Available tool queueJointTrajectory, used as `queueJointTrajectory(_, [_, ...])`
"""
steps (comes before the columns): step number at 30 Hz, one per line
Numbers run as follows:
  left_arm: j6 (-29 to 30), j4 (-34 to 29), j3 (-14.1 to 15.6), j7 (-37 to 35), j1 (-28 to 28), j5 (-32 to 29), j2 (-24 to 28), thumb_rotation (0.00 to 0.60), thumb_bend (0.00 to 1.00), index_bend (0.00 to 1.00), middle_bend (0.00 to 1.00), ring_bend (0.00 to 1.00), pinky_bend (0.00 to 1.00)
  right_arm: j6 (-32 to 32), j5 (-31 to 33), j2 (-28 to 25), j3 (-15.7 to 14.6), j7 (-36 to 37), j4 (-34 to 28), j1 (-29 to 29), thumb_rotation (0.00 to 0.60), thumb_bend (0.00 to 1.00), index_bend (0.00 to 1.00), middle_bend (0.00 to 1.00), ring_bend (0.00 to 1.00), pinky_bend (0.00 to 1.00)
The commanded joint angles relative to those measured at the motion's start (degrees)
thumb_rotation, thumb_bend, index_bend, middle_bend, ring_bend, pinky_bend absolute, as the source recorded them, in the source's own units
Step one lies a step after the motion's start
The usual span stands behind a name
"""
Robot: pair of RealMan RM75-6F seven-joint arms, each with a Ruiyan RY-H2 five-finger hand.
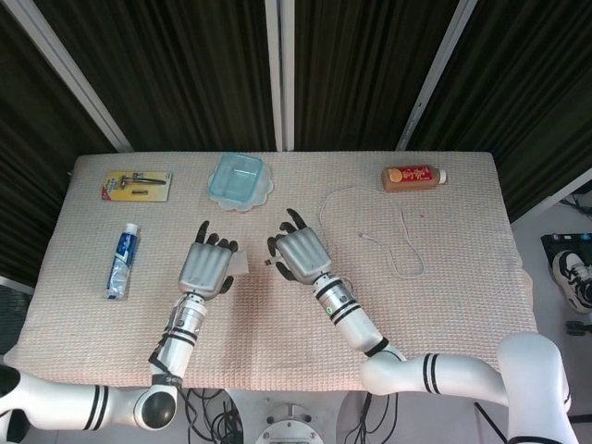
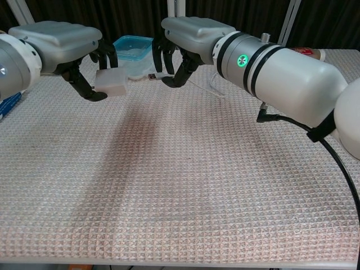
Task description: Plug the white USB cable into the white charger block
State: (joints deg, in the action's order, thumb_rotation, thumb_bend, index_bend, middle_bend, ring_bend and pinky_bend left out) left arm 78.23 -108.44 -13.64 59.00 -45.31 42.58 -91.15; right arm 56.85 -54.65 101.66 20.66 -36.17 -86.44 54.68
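Note:
My left hand [image 1: 208, 268] [image 2: 63, 44] holds the white charger block [image 1: 239, 266] [image 2: 109, 80] above the cloth near the table's middle. To its right, my right hand [image 1: 298, 252] [image 2: 188, 35] pinches the USB plug [image 1: 268, 263] [image 2: 152, 77] of the white cable [image 1: 403, 229]. The plug points at the block, with a small gap between them. Behind the right hand the cable trails off to the right in a loose loop on the cloth.
A blue plastic container [image 1: 239, 180] [image 2: 133, 48] stands just behind the hands. A brown bottle [image 1: 413, 175] lies at the back right. A toothpaste tube [image 1: 121, 262] and a carded tool [image 1: 137, 185] lie at the left. The table is covered by a beige woven cloth [image 1: 277, 342].

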Motion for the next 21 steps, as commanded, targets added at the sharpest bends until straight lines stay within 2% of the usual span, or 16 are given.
queueJointTrajectory(1, [0.8, 0.1, -0.5, 0.8, -0.8, -0.6, -0.8, 0.587, 0.28, 0.47, 0.46, 0.24, 0.07, 1.6, 2.1, 1.6, 0.9, -1.6, 0.5, 1.3, 0.600, 0.39, 0.64, 0.54, 0.24, 0.00])
queueJointTrajectory(9, [2.5, 0.3, -1.5, 2.1, -2.6, -1.9, -2.6, 0.586, 0.27, 0.47, 0.47, 0.26, 0.07, 1.9, 6.2, 2.4, 1.4, -2.3, 1.5, 2.8, 0.600, 0.39, 0.64, 0.54, 0.24, 0.00])
queueJointTrajectory(21, [4.8, 1.6, -1.7, 4.3, -4.7, -2.8, -5.0, 0.586, 0.27, 0.48, 0.48, 0.26, 0.07, 2.2, 8.3, 2.5, 1.4, -1.3, 2.0, 4.0, 0.600, 0.39, 0.64, 0.54, 0.24, 0.00])
